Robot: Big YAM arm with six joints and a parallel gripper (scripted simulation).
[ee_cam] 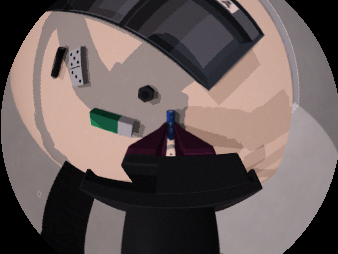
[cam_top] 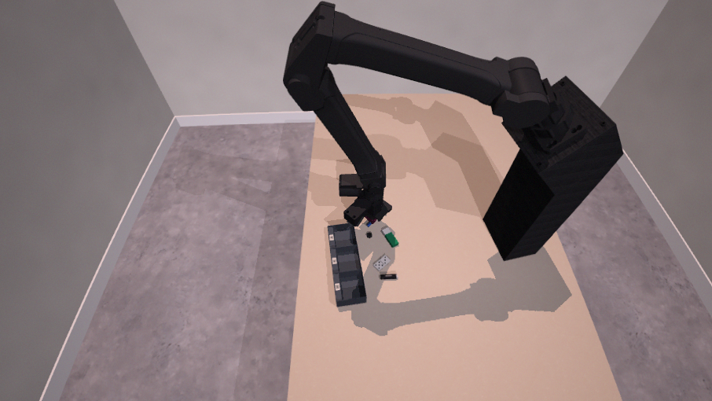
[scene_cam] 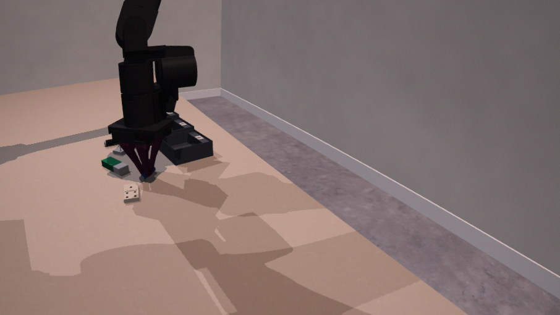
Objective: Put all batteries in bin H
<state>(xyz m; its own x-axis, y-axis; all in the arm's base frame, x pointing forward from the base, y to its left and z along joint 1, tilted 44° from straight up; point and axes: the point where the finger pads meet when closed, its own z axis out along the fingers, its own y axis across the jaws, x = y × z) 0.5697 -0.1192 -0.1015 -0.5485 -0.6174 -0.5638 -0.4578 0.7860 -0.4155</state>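
The blue battery lies low on the desk, pinched between the tips of the jaws, which are clenched on it. In the wrist view its long axis points straight out ahead of the jaws, with only the forward end showing past the dark red fingers. In the exterior view the gripper stands nearly upright over it, fingertips down at the desk surface, so the battery looks gripped but not yet lifted.

The bin row stands just beside the gripper, and its nearest end compartment is ahead and a little to the right in the wrist view. The label on that bin reads A, but those on the other bins are too small to read, so I cannot tell which one is H. The coming move likely calls for a straight lift, then a short carry over the bin wall.

Near the battery lie a small black nut, a green and grey block, and further off a domino and a black bar.
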